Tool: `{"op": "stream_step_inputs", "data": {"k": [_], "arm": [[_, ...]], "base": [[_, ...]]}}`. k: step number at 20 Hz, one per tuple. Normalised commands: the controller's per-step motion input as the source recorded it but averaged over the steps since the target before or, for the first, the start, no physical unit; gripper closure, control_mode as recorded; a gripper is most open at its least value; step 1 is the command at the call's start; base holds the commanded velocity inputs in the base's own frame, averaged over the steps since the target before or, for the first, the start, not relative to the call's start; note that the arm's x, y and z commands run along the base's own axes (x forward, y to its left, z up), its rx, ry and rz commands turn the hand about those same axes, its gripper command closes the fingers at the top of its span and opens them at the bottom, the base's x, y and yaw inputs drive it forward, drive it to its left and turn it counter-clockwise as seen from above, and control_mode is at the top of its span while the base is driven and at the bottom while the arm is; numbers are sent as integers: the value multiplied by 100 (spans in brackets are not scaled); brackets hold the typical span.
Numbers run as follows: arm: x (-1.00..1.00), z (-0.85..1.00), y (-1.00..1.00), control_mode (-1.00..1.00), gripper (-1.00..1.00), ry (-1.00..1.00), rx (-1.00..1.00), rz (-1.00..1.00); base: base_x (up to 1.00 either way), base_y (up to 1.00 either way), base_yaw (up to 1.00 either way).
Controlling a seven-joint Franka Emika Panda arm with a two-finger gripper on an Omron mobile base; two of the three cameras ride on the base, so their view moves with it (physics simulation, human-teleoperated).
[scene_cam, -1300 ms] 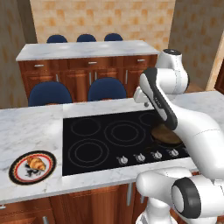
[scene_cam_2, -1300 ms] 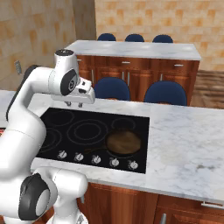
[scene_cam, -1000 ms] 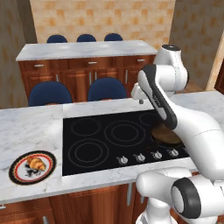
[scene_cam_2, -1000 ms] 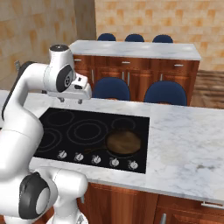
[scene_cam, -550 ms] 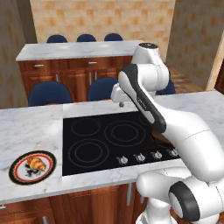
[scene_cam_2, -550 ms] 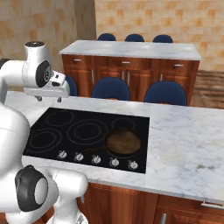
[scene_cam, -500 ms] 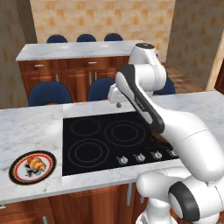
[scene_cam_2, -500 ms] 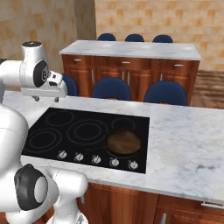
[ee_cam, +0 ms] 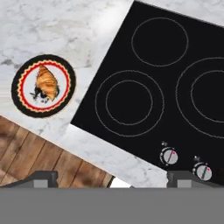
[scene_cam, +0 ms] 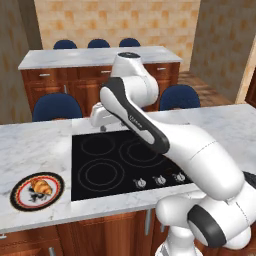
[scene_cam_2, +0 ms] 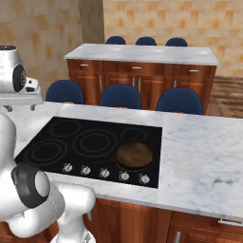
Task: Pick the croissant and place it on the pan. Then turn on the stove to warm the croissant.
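The croissant [scene_cam: 41, 186] lies on a round white plate [scene_cam: 18, 186] with a red-and-black rim, on the marble counter left of the stove [scene_cam: 125, 160]. In the hand view the croissant [ee_cam: 47, 81] sits upper left on the plate [ee_cam: 65, 83], and the stove [ee_cam: 175, 78] spreads to the right. The dark pan [scene_cam_2: 134, 154] rests on the stove's [scene_cam_2: 90, 140] front right burner. My gripper [scene_cam: 103, 126] hovers high over the cooktop's front left corner, well away from the pan. It is open and nothing sits between its fingers. The gripper [scene_cam_2: 20, 108] also shows at the left edge of the right base view.
A row of silver knobs [scene_cam_2: 104, 173] lines the stove's front edge; two knobs [ee_cam: 168, 156] show in the hand view. Blue chairs [scene_cam_2: 120, 96] stand behind the counter, and a second counter [scene_cam_2: 142, 54] lies beyond. Wooden floor [ee_cam: 39, 157] shows past the counter's front edge.
The arm has swung left, from above the pan's side of the stove to over its front left corner. The jaws have spread a little wider.
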Motion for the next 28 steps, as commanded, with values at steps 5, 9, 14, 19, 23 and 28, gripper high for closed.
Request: {"op": "stream_step_inputs", "data": {"k": [5,9,14,19,23,28], "arm": [[-33,0,100,-100,-100,7,0,31],[-12,0,57,-100,-100,5,0,17],[0,-49,51,-100,-100,6,0,1],[-1,-96,99,-100,-100,10,0,11],[0,-46,59,-100,-100,13,0,11],[1,-38,10,-100,-100,9,0,11]], "base": [[0,0,0],[0,0,0],[0,0,0],[0,0,0],[0,0,0],[0,0,0]]}}
